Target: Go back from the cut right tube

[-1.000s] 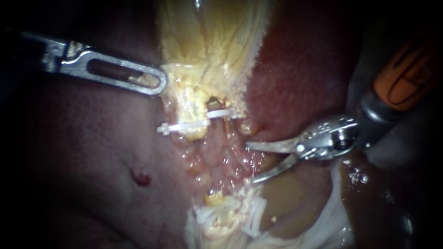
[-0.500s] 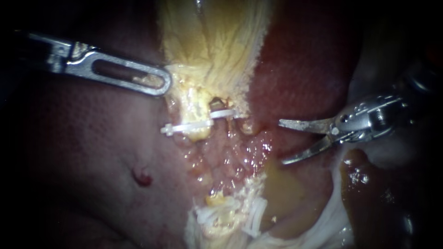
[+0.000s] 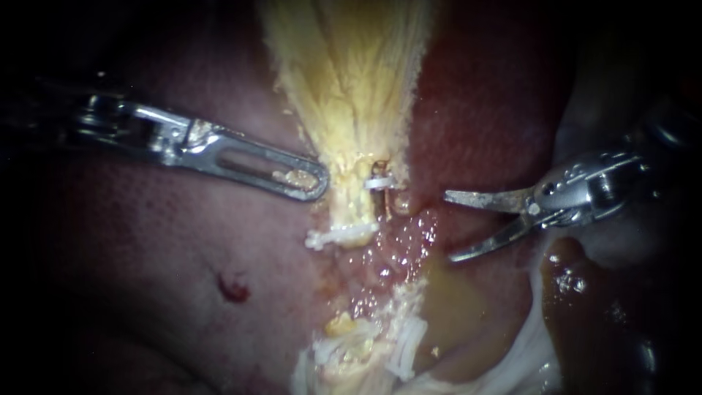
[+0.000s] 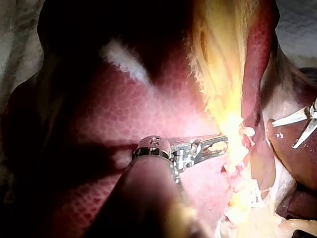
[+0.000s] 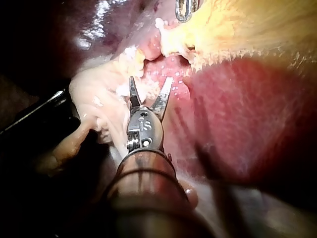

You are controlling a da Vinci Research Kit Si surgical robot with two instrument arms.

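Observation:
My right instrument [image 3: 449,227] ends in two curved blades that stand open, apart from the tissue and to the right of the cut tube stump [image 3: 383,199]. A white clip [image 3: 379,181] sits on that stump. Another white clip [image 3: 341,235] crosses the yellow gallbladder [image 3: 351,95] neck lower left. My left instrument [image 3: 316,183] has slotted jaws shut on the gallbladder's edge, with yellow tissue showing through the slot. The right wrist view shows the open blades [image 5: 148,91] short of pale tissue. In the left wrist view the jaws [image 4: 222,144] meet the yellow tissue.
Dark red liver [image 3: 482,110] surrounds the gallbladder. Several white clips [image 3: 404,344] sit on pale tissue low in the endoscope view. A wet, glistening bed [image 3: 387,256] lies between the clipped ends. A small red spot [image 3: 234,287] marks the liver lower left.
My right instrument drew back to the right, away from the clipped stump, blades staying open. My left instrument moved right and down, carrying the gallbladder neck and its clips along.

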